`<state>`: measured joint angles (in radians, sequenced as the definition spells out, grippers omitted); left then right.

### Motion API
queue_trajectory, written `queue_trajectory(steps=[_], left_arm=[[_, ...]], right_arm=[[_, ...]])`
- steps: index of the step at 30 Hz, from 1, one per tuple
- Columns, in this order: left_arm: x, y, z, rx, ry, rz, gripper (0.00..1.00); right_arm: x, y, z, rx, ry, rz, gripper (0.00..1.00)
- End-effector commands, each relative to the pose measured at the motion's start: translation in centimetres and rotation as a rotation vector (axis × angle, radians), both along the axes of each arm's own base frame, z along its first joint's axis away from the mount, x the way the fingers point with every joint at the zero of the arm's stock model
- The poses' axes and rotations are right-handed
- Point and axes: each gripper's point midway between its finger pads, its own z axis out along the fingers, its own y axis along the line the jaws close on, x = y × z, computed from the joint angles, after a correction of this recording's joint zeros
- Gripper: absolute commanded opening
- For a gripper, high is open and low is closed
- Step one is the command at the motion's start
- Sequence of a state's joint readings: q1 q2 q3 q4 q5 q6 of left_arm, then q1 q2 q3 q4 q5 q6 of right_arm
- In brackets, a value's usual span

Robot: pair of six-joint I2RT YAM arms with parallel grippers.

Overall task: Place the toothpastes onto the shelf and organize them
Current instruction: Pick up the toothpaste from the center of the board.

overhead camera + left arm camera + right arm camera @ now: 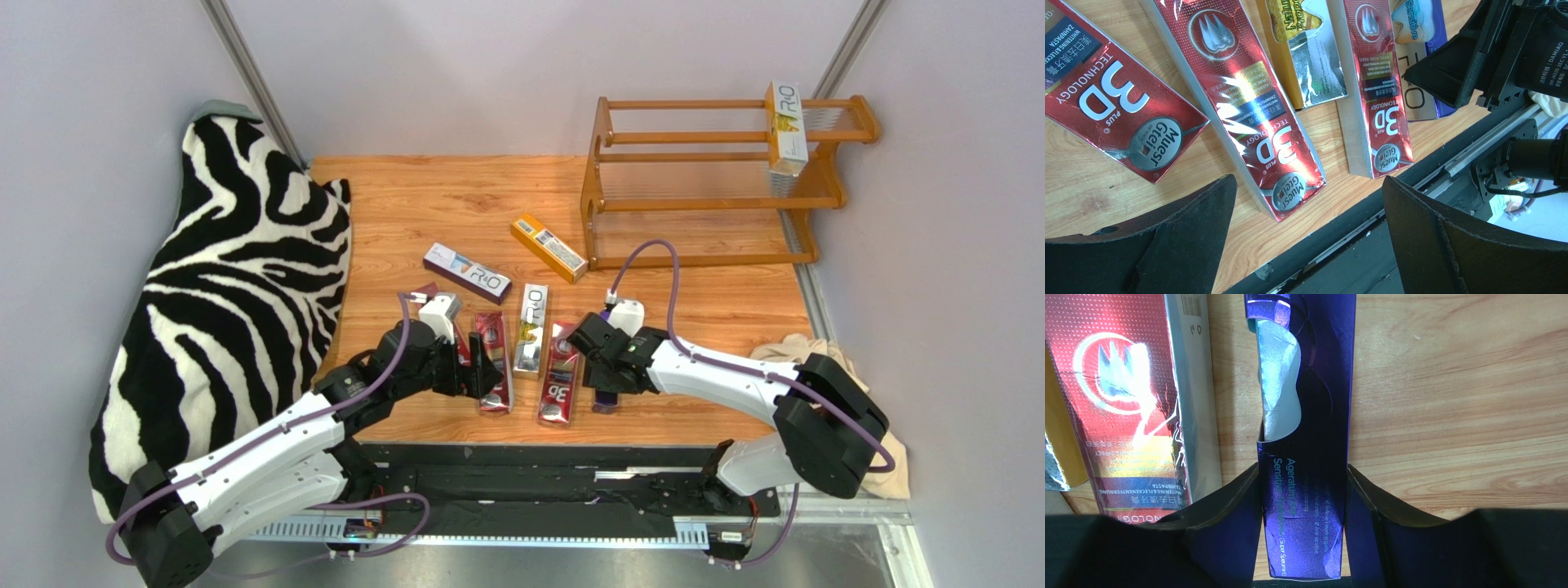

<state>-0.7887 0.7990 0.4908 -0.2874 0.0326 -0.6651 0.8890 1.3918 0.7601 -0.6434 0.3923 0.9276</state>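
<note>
The shelf (724,184) stands at the table's far right with a white toothpaste (786,126) lying across its top tier. A purple carton (466,272) and an orange-yellow one (548,248) lie mid-table. Nearer lie red cartons (492,361) (559,374) with a gold-and-silver carton (531,328) between them. My right gripper (1303,471) is closing on a purple toothpaste (1309,416) that lies flat on the wood, a finger pressed to each long side. My left gripper (1309,202) hangs open over the near end of a red carton (1254,104); another red carton (1112,104) lies left of it.
A zebra-print cloth (233,294) covers the table's left side. A beige cloth (797,349) lies at the right edge behind my right arm. The black rail of the table's near edge (540,472) runs just below the cartons.
</note>
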Motion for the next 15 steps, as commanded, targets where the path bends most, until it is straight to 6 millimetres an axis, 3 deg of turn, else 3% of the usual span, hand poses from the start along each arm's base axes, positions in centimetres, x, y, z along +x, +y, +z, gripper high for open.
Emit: queue_trajectory(steps=[1, 2, 9, 15], left_arm=[[0.5, -0.6, 1.7, -0.039, -0.038, -0.004, 0.98], [0.5, -0.7, 1.9, -0.044, -0.041, -0.005, 0.98], [0.5, -1.0, 2.9, -0.067, -0.053, -0.018, 0.98], [0.4, -1.8, 4.7, -0.120, -0.082, -0.051, 0.99]], right_arm=[[1.0, -0.1, 0.2, -0.008, -0.051, -0.040, 0.32], [0.9, -0.2, 0.2, -0.010, -0.051, -0.042, 0.28], [0.8, -0.6, 1.8, 0.020, -0.092, -0.023, 0.27], [0.3, 0.4, 5.9, 0.142, -0.157, 0.064, 0.26]])
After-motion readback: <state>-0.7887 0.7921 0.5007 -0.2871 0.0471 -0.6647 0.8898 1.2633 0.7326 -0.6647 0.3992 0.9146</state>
